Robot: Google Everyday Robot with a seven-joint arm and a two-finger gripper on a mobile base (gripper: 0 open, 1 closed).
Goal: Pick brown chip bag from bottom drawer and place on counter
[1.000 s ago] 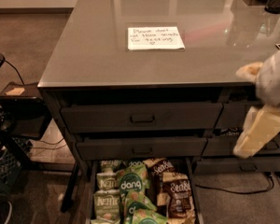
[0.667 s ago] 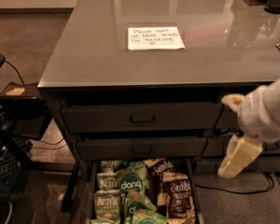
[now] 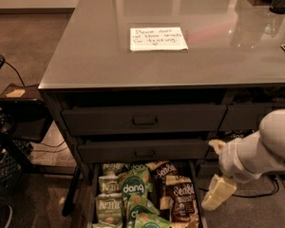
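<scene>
Bag (image 3: 182, 198) lies untouched in the drawer (image 3: 93, 194); the tool (image 3: 210, 175), spread wide and empty, has dropped leftward to just beside it, so grasping comes next.

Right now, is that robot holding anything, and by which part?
Nothing. The end effector hangs open and empty, just right of the bottom drawer.

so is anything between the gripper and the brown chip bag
Nothing visible covers it. The brown chip bag lies exposed at the right of the bottom drawer, and the gripper hangs just beyond its right side. Only the drawer's right rim lies between them.
</scene>
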